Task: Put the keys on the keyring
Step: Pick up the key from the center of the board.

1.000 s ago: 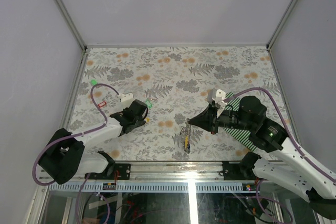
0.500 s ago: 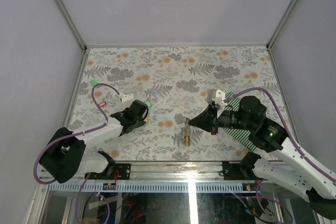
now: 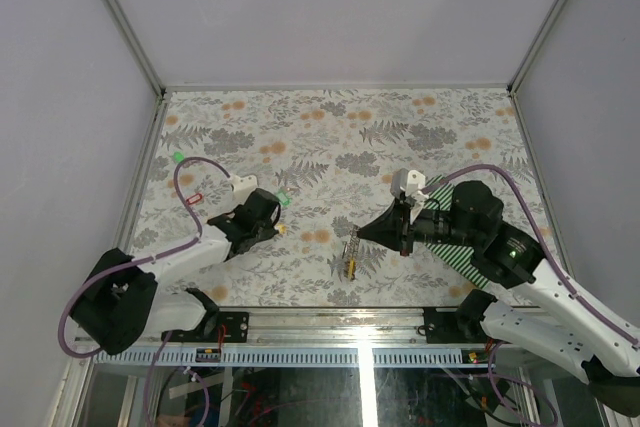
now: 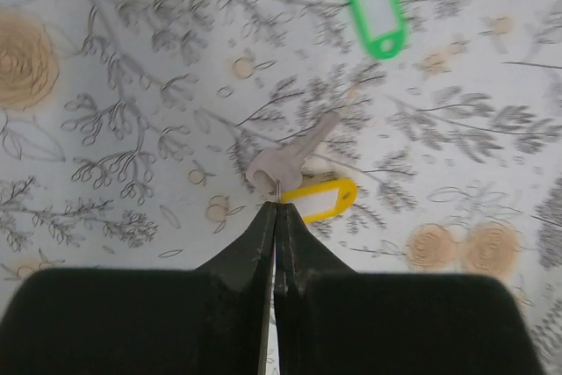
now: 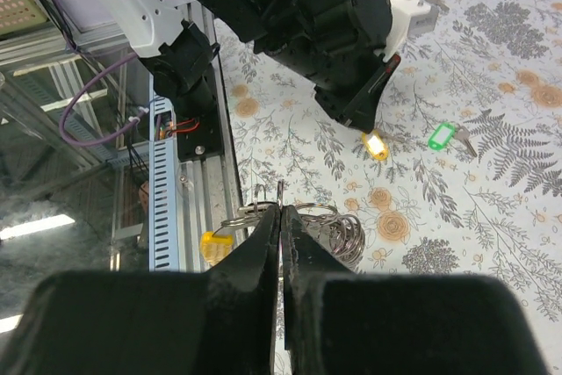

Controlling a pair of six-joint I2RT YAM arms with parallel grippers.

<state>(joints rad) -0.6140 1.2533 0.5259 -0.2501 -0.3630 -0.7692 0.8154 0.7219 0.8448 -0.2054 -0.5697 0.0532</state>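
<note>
Thin silvery looped keyring [image 5: 338, 233] in right end effector [image 5: 280, 208]

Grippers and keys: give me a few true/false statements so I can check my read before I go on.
1. The left gripper is shut on the yellow key. True.
2. The right gripper hangs open above the keyring. False: it is shut on the keyring.
3. A green key lies on the table beyond the left gripper. True.
4. The red key is on the keyring. False: it lies on the table beside the left arm.
</note>
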